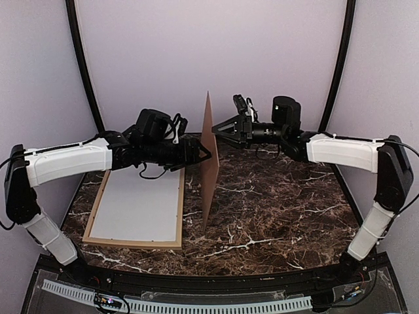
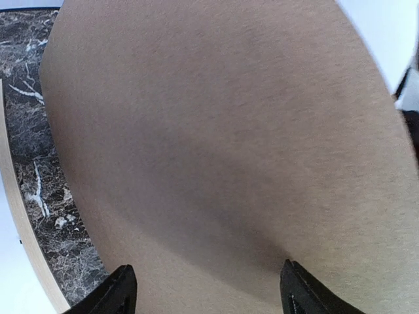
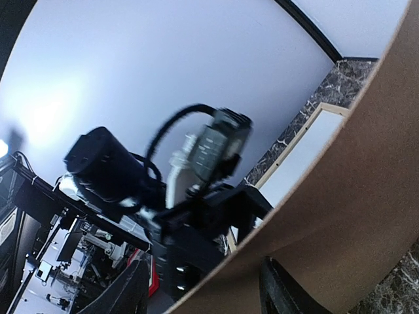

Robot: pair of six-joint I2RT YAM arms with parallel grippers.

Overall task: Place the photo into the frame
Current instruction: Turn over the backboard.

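- Marble table (image 1: 281,203) is carrying everything. Clock directions below are read in the top view from the table centre.
- The frame (image 1: 131,243) is lying flat at 9 o'clock, with thin light wood rails around a plain white panel (image 1: 137,206). I cannot tell whether that panel is a mat, a glazing sheet or paper lying face down.
- Brown backing board (image 1: 209,163) is standing on edge at the centre, running 12 to 6. Its lower edge is resting on the marble just beside the frame's 3 o'clock rail.
- Left gripper (image 1: 200,155) is sitting at the board's 9 o'clock face. Its jaws are spread wide, with the fingertips (image 2: 118,291) far apart and the board face filling the wrist view. It is clamping nothing; whether it is touching the board is unclear.
- Right gripper (image 1: 218,129) is hovering at the board's 3 o'clock side, toward the far end. Its jaws are only part open, and the board's edge is crossing between the fingers in the wrist view without being pinched.
- The photo is not showing in any view, so I cannot say where it is.
- Judgement: the board is being handled clear of the frame, with neither jaw gripping it.
- To do this step well, one gripper should be closing on the free edge before the board is moved. The board should then be lowered flat toward 3 o'clock, away from the frame.
- Risk: the unsupported board could topple onto the frame.
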